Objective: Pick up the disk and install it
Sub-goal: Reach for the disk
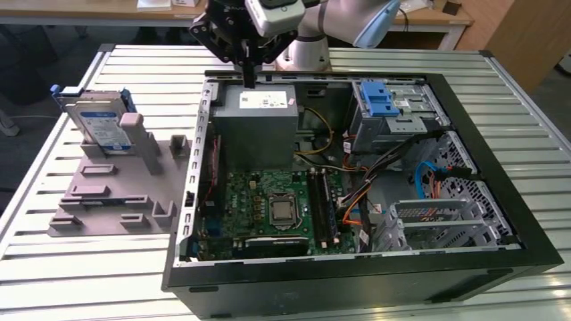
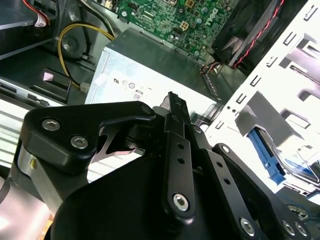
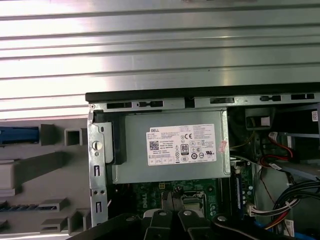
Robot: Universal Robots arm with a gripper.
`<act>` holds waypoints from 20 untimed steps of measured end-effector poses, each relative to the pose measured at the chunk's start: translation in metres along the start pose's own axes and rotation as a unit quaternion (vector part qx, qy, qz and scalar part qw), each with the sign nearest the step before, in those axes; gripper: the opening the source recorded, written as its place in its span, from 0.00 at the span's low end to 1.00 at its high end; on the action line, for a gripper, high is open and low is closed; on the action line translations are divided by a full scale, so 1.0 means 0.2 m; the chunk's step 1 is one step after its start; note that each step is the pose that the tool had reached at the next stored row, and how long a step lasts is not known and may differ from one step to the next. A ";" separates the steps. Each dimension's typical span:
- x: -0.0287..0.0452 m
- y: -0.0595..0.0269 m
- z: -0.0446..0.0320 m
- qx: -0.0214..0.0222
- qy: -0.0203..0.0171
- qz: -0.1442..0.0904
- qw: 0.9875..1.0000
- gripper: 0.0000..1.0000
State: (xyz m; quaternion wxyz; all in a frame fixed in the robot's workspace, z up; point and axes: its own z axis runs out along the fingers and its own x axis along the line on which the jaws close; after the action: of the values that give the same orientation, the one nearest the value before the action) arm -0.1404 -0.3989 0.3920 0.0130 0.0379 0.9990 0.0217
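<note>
The gripper [image 1: 247, 75] is hanging at the top centre of the exterior view, over the rear edge of the open computer case [image 1: 464, 120] and just above the grey power supply [image 1: 259, 110]. Its fingers are pressing together, leaving no visible gap, and are gripping nothing. The disk [image 1: 96, 124] is standing at the upper left of that frame, well apart from the gripper. It is resting on edge and leaning slightly in the grey holder [image 1: 107, 200] on the table [image 1: 375, 57]. The pick is judged not yet begun, so the step in hand is the reach toward the disk. To do it well, the fingers would need to be opening wider than the disk's thickness before descending. They should be closing across the 2 flat faces near the free upper edge, clear of the holder's posts. The lift should be running along the slot line so the bracket is not catching. The disk is showing a silver body with a white-and-blue label facing the camera. A blue plastic bracket is framing it, visible at both upper corners. 1 grey post is covering part of its lower right corner.
</note>
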 end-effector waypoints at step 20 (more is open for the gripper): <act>0.022 -0.002 0.002 0.000 0.000 0.000 1.000 0.11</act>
State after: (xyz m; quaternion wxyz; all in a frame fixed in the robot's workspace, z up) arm -0.1448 -0.3989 0.3915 0.0131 0.0379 0.9990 0.0217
